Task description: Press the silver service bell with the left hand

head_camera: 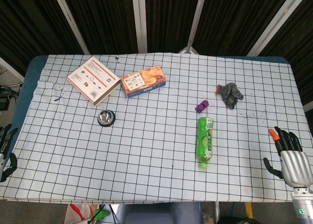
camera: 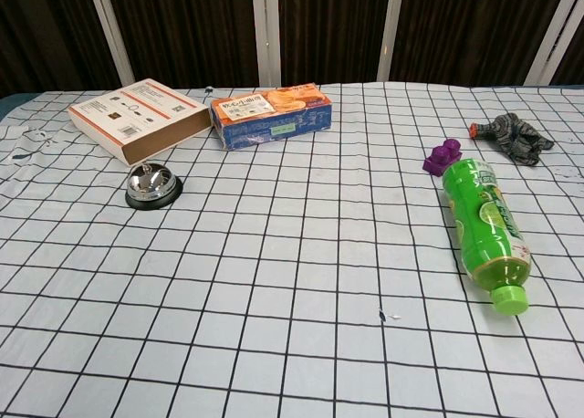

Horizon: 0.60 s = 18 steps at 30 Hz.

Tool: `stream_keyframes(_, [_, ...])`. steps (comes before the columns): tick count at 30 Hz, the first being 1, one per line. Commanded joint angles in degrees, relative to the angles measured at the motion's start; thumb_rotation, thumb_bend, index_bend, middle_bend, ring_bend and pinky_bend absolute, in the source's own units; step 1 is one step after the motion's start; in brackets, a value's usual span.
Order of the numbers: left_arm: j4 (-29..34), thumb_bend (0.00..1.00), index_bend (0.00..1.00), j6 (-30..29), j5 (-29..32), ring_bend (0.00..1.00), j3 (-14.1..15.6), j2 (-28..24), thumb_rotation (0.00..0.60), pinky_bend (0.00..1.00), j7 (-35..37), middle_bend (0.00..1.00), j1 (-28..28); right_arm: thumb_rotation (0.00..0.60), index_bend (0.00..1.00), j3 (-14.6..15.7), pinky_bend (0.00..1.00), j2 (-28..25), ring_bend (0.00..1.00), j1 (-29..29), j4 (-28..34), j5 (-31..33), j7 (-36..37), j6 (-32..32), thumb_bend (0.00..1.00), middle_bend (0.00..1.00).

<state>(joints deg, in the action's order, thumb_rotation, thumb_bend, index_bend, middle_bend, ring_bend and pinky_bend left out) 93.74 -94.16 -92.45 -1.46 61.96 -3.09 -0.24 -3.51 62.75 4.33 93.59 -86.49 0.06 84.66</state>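
The silver service bell point(head_camera: 105, 118) point(camera: 151, 185) stands on the checked cloth left of centre, just in front of a white and orange box point(head_camera: 93, 80) point(camera: 138, 119). At the table's near left corner, low in the head view, my left hand point(head_camera: 6, 152) hovers with fingers spread and nothing in it, far from the bell. My right hand point(head_camera: 290, 153) hovers at the near right edge, fingers apart and empty. Neither hand shows in the chest view.
An orange biscuit box point(head_camera: 143, 82) point(camera: 270, 116) lies behind the bell to its right. A green bottle point(head_camera: 206, 141) point(camera: 486, 231) lies on its side right of centre, with a purple toy point(head_camera: 201, 106) point(camera: 442, 157) and a grey glove point(head_camera: 230, 94) point(camera: 512, 136) beyond it.
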Motion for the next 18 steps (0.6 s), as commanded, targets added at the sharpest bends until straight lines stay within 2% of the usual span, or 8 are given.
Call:
stream_keyframes(1, [-0.56, 0.95, 0.00, -0.65, -0.59, 0.00, -0.11, 0.21, 0.600, 0.03, 0.55, 0.00, 0.04, 0.600, 0.08, -0.01, 0.00, 0.00, 0.00, 0.02, -0.01, 0.00, 0.04, -0.02, 0.39, 0.00])
stream_keyframes(8, [-1.48, 0.95, 0.00, -1.76, -1.76, 0.00, -0.06, 0.65, 0.600, 0.03, 1.72, 0.00, 0.14, 0.600, 0.08, 0.03, 0.00, 0.01, 0.00, 0.08, -0.12, -0.38, 0.24, 0.11, 0.39, 0.00])
stream_keyframes(18, [-1.44, 0.95, 0.00, 0.13, -1.86, 0.00, 0.51, 0.24, 0.600, 0.03, 3.09, 0.00, -0.59, 0.600, 0.08, 0.07, 0.00, 0.23, 0.00, 0.53, -0.24, -0.22, -0.03, -0.77, 0.39, 0.00])
